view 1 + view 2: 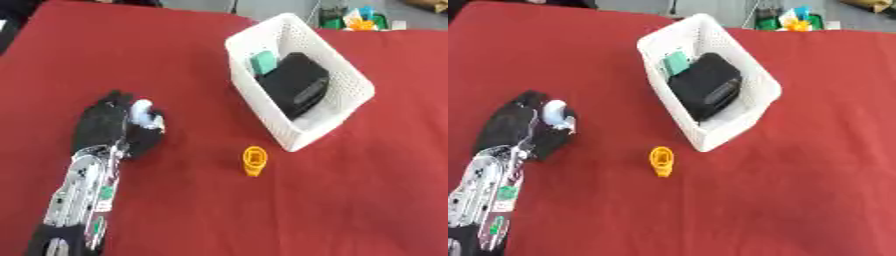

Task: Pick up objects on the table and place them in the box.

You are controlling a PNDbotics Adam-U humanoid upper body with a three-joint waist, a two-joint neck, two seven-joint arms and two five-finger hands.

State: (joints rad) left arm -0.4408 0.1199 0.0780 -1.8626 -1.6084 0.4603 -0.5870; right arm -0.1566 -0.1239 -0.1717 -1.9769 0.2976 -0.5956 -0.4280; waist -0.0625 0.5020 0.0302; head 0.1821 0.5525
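Note:
My left hand (114, 125) reaches in from the lower left over the red table (367, 200). Its black fingers are curled round a small pale blue-white object (140, 111). A small orange object (254, 161) lies on the cloth to the right of the hand, just in front of the near corner of the white perforated box (350, 75). Inside the box lie a large black object (296, 84) and a green one (262, 62). My right hand shows in no view.
Beyond the table's far edge, at the upper right, sits a cluster of green, orange and blue items (357, 19). Bare red cloth spreads across the right and the near side of the table.

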